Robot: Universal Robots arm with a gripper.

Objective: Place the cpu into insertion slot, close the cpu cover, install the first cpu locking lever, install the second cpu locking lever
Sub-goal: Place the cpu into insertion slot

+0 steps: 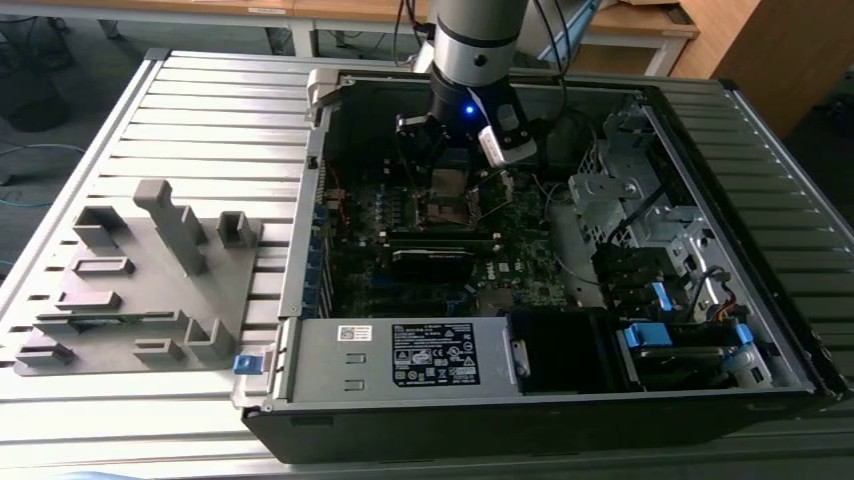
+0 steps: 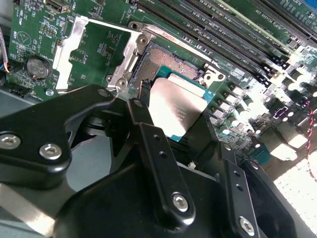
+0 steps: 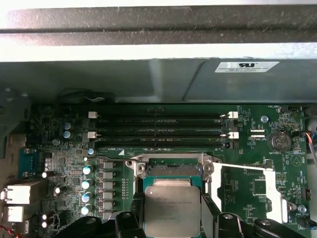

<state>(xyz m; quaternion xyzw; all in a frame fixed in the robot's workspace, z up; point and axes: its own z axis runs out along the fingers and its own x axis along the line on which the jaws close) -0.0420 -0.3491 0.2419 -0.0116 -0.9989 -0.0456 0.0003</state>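
Exterior view: mounted high, off the arm (image 1: 474, 45), looking obliquely down on the open computer case (image 1: 534, 430) lying on the slatted surface (image 1: 200, 110); far enough to take in the case end to end.

First wrist view: close over the motherboard (image 3: 257, 188), facing across the memory slots (image 3: 158, 131) toward a case wall (image 3: 124, 79).

Second wrist view: closer still, tilted.

Shared in both wrist views: cpu (image 2: 176, 106), insertion slot (image 2: 163, 62), memory slots.

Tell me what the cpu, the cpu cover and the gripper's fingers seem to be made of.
The cpu: metal lid, dull silver with soft glare, on a green board edge. The cpu cover: thin sheet metal, bright silvery, sharply reflective, probably steel. The fingers: matte black with metal screws; plastic or coated metal, cannot tell which.
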